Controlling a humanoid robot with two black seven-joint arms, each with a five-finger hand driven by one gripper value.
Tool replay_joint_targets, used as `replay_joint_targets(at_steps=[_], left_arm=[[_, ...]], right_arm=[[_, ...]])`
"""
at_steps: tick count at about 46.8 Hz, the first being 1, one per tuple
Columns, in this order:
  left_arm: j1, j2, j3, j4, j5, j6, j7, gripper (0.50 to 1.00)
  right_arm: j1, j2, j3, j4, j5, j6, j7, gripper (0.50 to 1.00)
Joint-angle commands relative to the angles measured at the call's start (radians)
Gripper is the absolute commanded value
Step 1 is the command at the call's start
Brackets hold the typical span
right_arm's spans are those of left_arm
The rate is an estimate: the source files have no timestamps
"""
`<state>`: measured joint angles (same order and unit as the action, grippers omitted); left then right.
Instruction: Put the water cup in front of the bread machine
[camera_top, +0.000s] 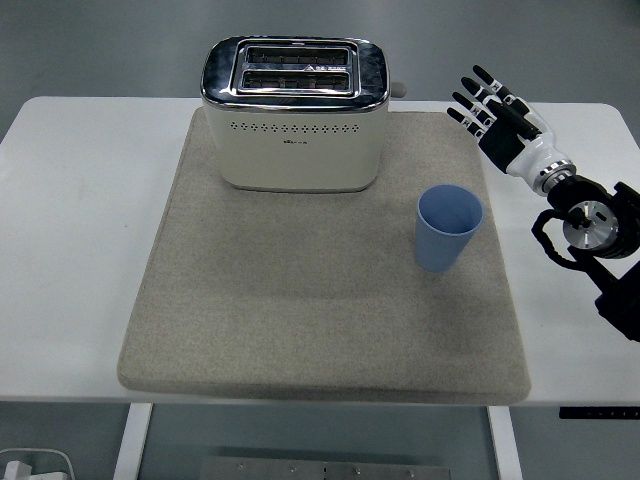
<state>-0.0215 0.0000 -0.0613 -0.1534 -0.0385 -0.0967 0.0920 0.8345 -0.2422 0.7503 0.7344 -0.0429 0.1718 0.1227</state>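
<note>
A light blue water cup (448, 228) stands upright and empty on the right part of a grey mat (300, 320). The bread machine (295, 115), a cream and chrome two-slot toaster, sits at the mat's far middle. The cup is to the right of the toaster and a little nearer to me. My right hand (492, 108) hovers above the mat's far right corner, behind and to the right of the cup, its fingers spread and holding nothing. It does not touch the cup.
The grey mat covers the middle of the white table (70, 200). The right forearm and wrist joint (590, 225) hang over the table's right side. A white object (35, 465) lies on the floor at the lower left.
</note>
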Motion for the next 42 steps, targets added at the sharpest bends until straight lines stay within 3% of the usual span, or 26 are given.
replay_joint_targets(at_steps=[1, 42], left_arm=[[0.0, 0.0, 0.0, -0.001, 0.002, -0.003, 0.0, 1.0], [0.002, 0.0, 0.003, 0.011, 0.002, 0.0, 0.0, 1.0]], right_arm=[[0.0, 0.0, 0.003, 0.0, 0.003, 0.001, -0.002, 0.928], [-0.002, 0.0, -0.006, 0.002, 0.001, 0.015, -0.002, 0.928]])
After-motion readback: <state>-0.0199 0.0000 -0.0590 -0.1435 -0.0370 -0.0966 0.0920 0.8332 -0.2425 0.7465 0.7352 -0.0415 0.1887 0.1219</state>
